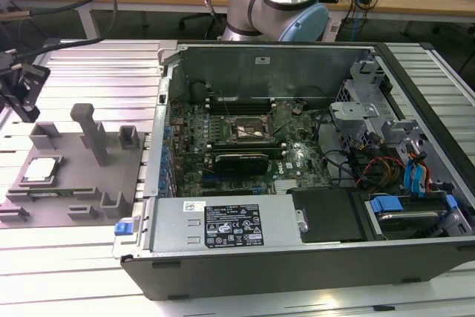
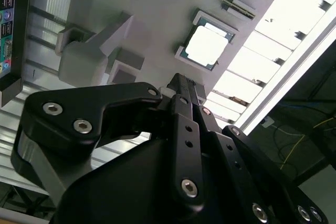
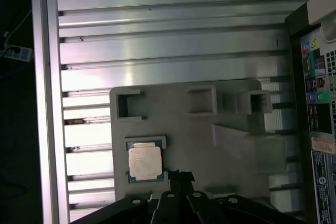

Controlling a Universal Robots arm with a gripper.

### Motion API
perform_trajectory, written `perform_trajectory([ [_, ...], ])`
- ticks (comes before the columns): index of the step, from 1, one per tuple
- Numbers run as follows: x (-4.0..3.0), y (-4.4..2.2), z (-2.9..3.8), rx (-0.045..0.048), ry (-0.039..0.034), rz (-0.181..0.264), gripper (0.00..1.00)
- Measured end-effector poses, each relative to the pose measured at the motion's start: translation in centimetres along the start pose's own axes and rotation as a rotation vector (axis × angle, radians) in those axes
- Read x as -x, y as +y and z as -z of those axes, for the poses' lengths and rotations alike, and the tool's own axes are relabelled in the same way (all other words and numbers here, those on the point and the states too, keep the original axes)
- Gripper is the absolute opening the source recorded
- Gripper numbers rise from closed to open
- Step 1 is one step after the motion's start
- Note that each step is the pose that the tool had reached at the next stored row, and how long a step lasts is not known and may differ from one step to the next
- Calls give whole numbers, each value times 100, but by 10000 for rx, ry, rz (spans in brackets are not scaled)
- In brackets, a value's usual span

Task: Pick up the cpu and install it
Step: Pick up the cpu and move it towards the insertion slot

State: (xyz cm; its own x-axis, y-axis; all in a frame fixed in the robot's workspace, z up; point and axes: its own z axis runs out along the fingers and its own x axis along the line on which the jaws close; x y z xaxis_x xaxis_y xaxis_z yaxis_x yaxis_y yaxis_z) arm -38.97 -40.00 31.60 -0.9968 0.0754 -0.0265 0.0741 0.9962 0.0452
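Where the ribbed aluminium table (image 1: 89, 257) spreads under everything, an open computer case (image 1: 297, 272) lies on it with its motherboard facing up. A large black label (image 1: 231, 226) is on the case's metal cover plate and a small sticker (image 1: 263, 59) sits on the far wall; their print is too small to read. Beside the case, on the exterior view's left, lies a grey fixture (image 1: 74, 176). The black gripper (image 3: 181, 175) hovers above it, its fingers together and holding nothing. The cpu (image 3: 145, 162) lies flat in the fixture's square pocket, silvery top up, near the fingertips but apart from them.
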Motion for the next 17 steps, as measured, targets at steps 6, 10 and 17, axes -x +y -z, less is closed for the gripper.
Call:
perform_trajectory([
  [6, -38, -5, -34, -4, 1, 1, 11],
  [10, -63, -14, -86, -5, 2, 2, 11],
  [17, -112, -44, -163, -5, 2, 1, 11],
])
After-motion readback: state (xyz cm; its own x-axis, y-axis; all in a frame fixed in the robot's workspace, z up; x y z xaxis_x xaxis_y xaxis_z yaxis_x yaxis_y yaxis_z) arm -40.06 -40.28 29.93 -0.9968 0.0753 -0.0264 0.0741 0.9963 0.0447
